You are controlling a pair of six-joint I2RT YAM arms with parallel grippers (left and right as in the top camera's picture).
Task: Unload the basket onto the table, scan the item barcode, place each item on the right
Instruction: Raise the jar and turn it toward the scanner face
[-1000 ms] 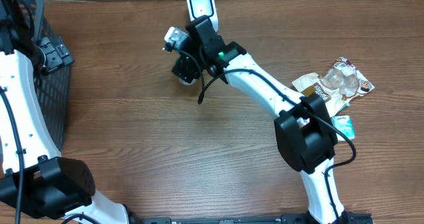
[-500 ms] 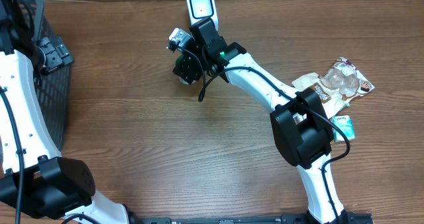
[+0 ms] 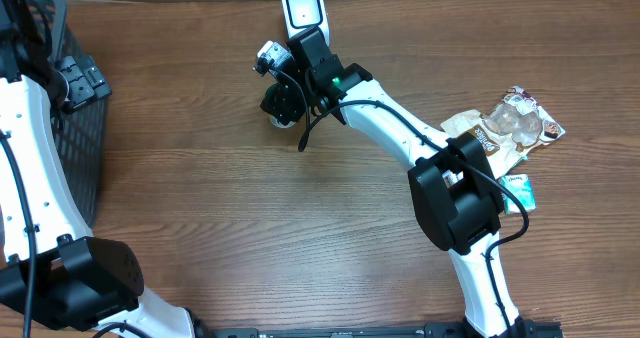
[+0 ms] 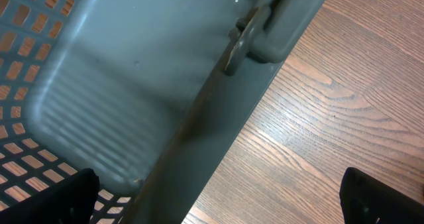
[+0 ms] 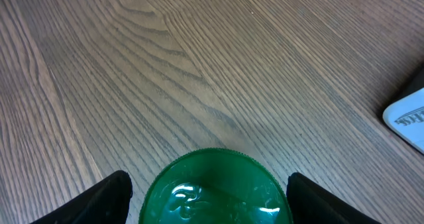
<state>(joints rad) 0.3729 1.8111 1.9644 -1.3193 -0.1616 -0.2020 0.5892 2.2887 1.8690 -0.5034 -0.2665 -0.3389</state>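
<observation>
The item is a round container with a green lid (image 5: pixel 215 187), standing on the wooden table just in front of the white barcode scanner (image 3: pixel 303 6). The scanner's corner shows at the right edge of the right wrist view (image 5: pixel 407 114). My right gripper (image 5: pixel 215 199) hangs at a slant above the lid, one black finger (image 5: pixel 99 201) on each side, with a gap showing between each finger and the rim. From overhead the container (image 3: pixel 281 106) is mostly hidden under that gripper. My left gripper (image 4: pixel 218 204) stands wide open over the rim of the basket (image 4: pixel 218 111), holding nothing.
A dark mesh basket (image 3: pixel 60 138) fills the table's left edge under the left arm. Several snack packets (image 3: pixel 510 128) and a small teal packet (image 3: pixel 518 191) lie at the right, beside the right arm's base.
The right gripper has lowered slightly and turned a little, staying over the green-lidded container. The left arm has not moved.
</observation>
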